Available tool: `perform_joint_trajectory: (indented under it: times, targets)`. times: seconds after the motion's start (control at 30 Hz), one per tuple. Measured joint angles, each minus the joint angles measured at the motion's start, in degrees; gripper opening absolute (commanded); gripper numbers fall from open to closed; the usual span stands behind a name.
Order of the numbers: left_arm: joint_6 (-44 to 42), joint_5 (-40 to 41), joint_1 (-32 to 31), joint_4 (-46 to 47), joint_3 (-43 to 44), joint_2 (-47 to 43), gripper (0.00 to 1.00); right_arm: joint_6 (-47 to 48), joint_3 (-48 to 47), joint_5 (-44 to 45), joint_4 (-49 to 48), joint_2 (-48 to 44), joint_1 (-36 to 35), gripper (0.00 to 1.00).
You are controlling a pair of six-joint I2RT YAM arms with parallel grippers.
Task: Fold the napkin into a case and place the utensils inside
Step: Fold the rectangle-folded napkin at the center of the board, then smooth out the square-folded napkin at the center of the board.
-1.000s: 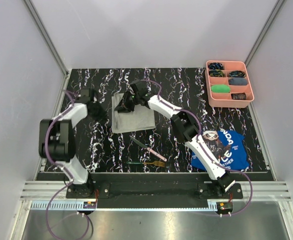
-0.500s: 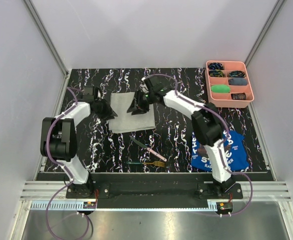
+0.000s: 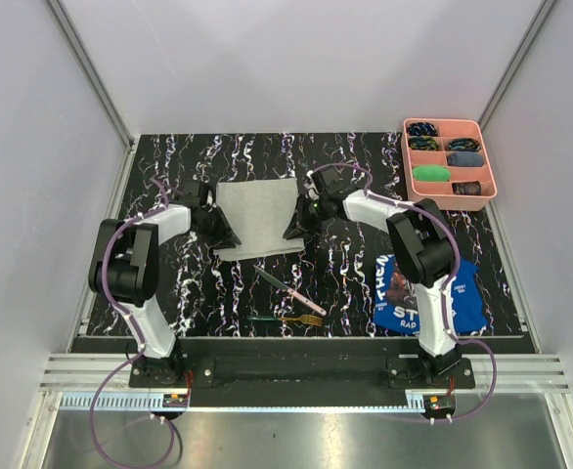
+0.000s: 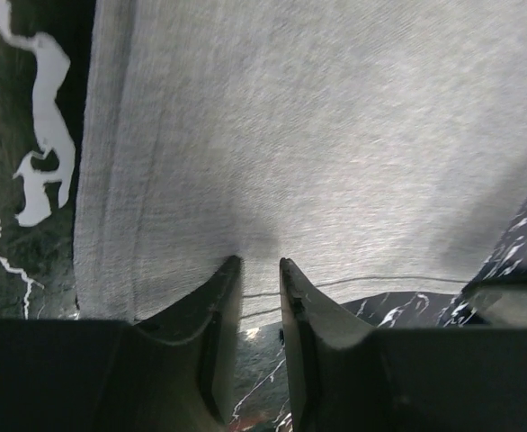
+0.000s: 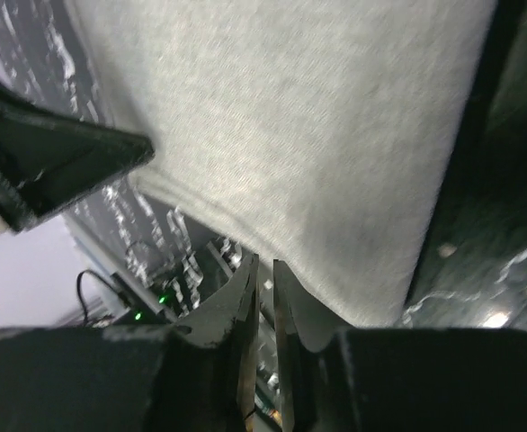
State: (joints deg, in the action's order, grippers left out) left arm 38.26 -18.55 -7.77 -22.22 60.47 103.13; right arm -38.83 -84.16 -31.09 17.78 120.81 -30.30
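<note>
The light grey napkin point(image 3: 257, 210) point(image 4: 317, 135) point(image 5: 290, 117) lies spread flat as one sheet on the black marbled table; no case shows. My left gripper point(image 3: 220, 233) point(image 4: 259, 265) sits at its near left corner, slightly open, with the hem running across the gap. At the near right corner is my right gripper point(image 3: 294, 227) point(image 5: 262, 263). Its jaws are drawn to a thin slit right at the cloth's edge, and no cloth shows in the slit. The utensils lie nearer: a pink-handled knife point(image 3: 301, 296) and a green-handled fork point(image 3: 286, 319).
A pink compartment tray point(image 3: 404, 166) holding small items stands at the far right. A blue printed cloth point(image 3: 453, 293) lies under the right arm near the front edge. The left gripper's dark body point(image 5: 48, 171) shows in the right wrist view.
The right gripper moved rightwards, and the napkin was already spread in a wide sheet. That gripper now sits at the right edge. The left gripper came in to the left corner.
</note>
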Motion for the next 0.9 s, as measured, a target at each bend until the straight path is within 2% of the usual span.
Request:
perform_joint_trajectory:
  times: [0.17, 0.27, 0.4, 0.53, 0.6, 0.63, 0.73, 0.77, 0.83, 0.9]
  targets:
    - [0.6, -0.1, -0.1, 0.3, -0.6, 0.1, 0.30, 2.8, -3.7, 1.7, -1.7, 5.6, 1.5, 0.18]
    - [0.8, -0.8, -0.1, 0.2, 0.1, 0.8, 0.31, 3.4, -11.1, 0.2, -1.1, 11.6, 2.4, 0.17]
    - [0.9, -3.0, -0.4, 0.1, 3.6, 3.9, 0.31, 5.7, -22.9, 3.3, -0.4, 18.1, 3.2, 0.17]
    - [2.4, -4.0, -4.2, 0.3, 7.5, 7.0, 0.32, 7.6, -32.9, 6.1, 2.4, 23.2, 4.7, 0.18]
    - [3.4, -4.5, -7.8, 0.2, 10.6, 9.3, 0.32, 9.0, -40.7, 7.9, 5.8, 26.9, 5.4, 0.22]
    - [3.9, -4.9, -10.0, 0.0, 13.0, 11.0, 0.33, 9.5, -44.1, 8.4, 6.8, 28.5, 5.7, 0.30]
    - [5.3, -6.8, -15.7, 0.5, 20.3, 15.9, 0.37, 10.8, -60.3, 10.4, 13.7, 34.9, 6.4, 0.40]
    - [5.6, -7.7, -17.4, 0.8, 22.7, 17.2, 0.39, 11.2, -64.3, 11.1, 15.9, 35.8, 6.5, 0.46]
    - [5.9, -9.2, -19.5, 1.5, 25.4, 17.9, 0.43, 11.4, -68.3, 12.0, 19.2, 35.7, 6.7, 0.54]
    - [5.5, -10.1, -19.8, 1.4, 26.1, 16.5, 0.44, 11.5, -66.3, 13.2, 20.4, 32.3, 6.8, 0.58]
